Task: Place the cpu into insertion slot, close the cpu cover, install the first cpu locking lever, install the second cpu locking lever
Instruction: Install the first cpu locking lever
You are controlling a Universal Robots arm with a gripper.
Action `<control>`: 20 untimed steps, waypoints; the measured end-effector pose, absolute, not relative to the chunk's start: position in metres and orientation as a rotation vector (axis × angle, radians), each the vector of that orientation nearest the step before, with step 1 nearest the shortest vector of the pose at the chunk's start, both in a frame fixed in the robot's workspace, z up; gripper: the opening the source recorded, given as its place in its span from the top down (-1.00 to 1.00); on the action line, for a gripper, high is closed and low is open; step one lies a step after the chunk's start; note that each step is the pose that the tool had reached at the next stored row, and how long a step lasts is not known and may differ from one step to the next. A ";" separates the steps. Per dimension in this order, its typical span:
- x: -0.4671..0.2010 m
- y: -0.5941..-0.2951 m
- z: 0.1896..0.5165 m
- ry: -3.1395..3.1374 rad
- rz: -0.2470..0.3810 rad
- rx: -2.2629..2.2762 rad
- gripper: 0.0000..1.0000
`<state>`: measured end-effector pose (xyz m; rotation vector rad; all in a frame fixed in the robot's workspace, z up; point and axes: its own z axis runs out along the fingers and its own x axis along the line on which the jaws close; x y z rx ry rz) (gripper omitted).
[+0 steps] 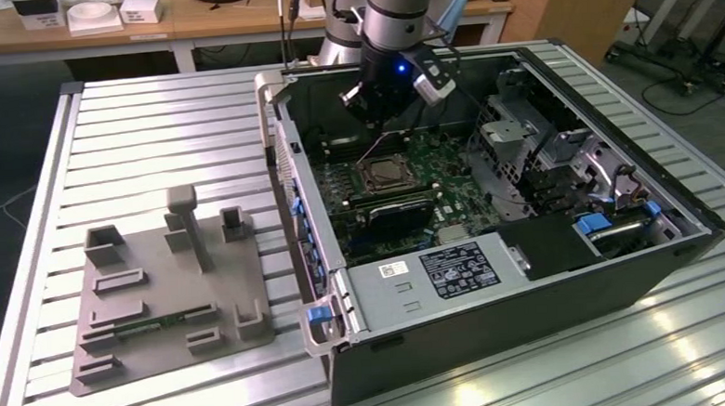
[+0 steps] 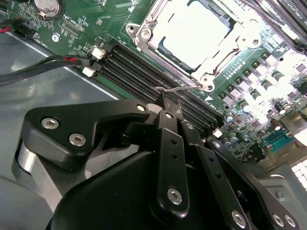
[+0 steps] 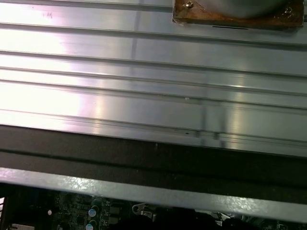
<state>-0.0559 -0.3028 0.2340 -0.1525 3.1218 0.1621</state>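
Note:
The cpu (image 2: 196, 31), a flat silvery square, lies in the insertion slot (image 1: 393, 173) on the green board inside the open computer case. The cpu cover (image 2: 213, 64), a silvery frame, lies flat around the chip. A thin wire cpu locking lever (image 2: 180, 87) runs from the socket's corner to my gripper (image 2: 169, 101). The black fingers are drawn together on the lever's hooked end. In the exterior view the gripper (image 1: 383, 116) hangs just above the socket, with the lever (image 1: 377, 148) slanting up to it.
Long black memory slots (image 2: 144, 67) lie between the socket and my fingers. Black cables (image 2: 38, 67) cross the case floor. A grey power supply box (image 1: 447, 268) fills the case's near end. A grey fixture plate (image 1: 169, 288) sits on the slatted table (image 3: 144, 72).

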 end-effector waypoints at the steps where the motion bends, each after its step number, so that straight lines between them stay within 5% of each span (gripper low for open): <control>1: -0.056 -0.303 0.234 3.121 0.171 -0.153 0.80; 20: -0.061 -0.303 0.229 3.118 0.201 -0.152 0.80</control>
